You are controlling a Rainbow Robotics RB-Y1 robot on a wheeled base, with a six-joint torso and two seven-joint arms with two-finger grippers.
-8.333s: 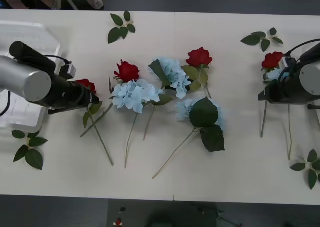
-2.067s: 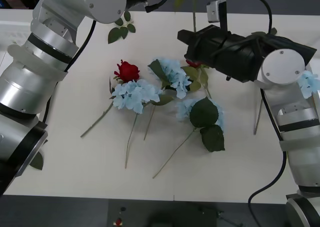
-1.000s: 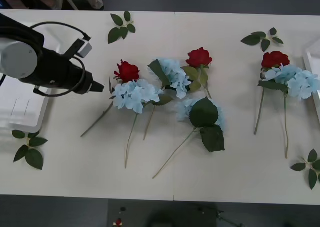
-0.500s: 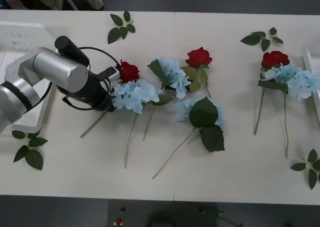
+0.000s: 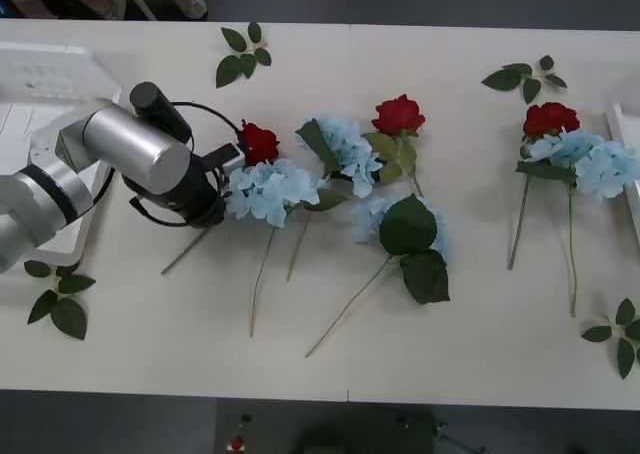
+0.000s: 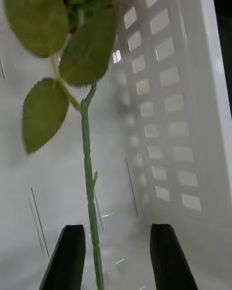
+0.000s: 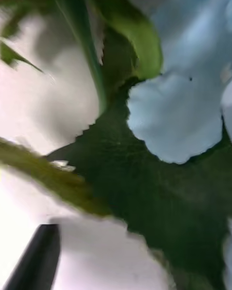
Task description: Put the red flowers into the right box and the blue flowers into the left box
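The left gripper [image 5: 215, 206] has been lowered onto the rose stem [image 5: 186, 251], grip unconfirmable; the right gripper [image 6: 116, 256], jaws spread, is releasing another rose.

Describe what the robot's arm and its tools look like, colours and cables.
The left arm is built of rounded silver-grey segments ending in a black wrist, with thin black cables looping around it. The right tool has two flat black fingers; one similar black finger of the left tool shows in the left wrist view.

white surface [image 5: 480, 354], seam running down middle. loose leaf sprigs scattered round it: one [image 5: 241, 53] at far edge left of seam, one [image 5: 525, 77] far right, one [image 5: 56, 299] near-left corner, one [image 5: 618, 336] near-right corner.
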